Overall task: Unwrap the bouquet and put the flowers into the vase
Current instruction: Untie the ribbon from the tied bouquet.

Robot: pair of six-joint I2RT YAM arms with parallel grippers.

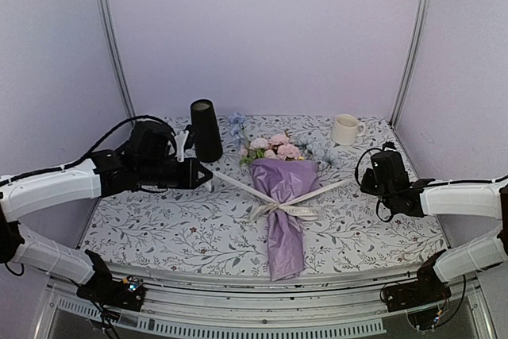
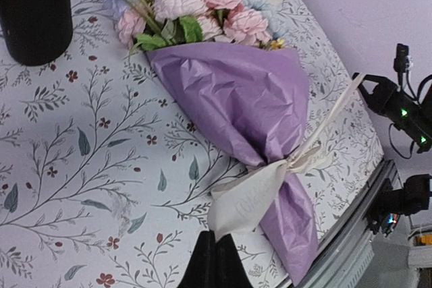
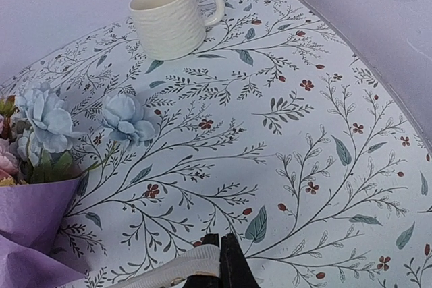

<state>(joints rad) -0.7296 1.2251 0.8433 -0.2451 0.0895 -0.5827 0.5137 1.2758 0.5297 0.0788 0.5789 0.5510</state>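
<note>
On the table with the leaf-and-berry cloth (image 1: 159, 228), one bouquet (image 1: 283, 196) of fake blooms in a cone of lilac-pink wrapping paper is lying flat in the middle. Its blooms are pointing to the back wall and its thin end is pointing to the near edge. One cream ribbon (image 1: 279, 210) is sitting tied around its waist. The ribbon's two long ends are stretching out sideways, one to each arm.

Two grippers are showing. The left gripper (image 1: 205, 174) is pinching one ribbon end with its fingers pressed together. The bouquet is lying to its right, near but not touching. The right gripper (image 1: 357, 182) is pinching the other ribbon end, with its fingers pressed together too. The bouquet is lying to its left, apart from it.

The flowers (image 1: 274, 147) are poking out of the wide end of the paper. They are pink and white roses, a bit of yellow, and at least two pale blue ones at the side.

One tall, slim black vase (image 1: 205, 129) is standing upright at the back, just behind the left gripper and left of the blooms. One white mug (image 1: 345, 129) with bumpy sides is standing at the back right, well apart from the vase.
</note>
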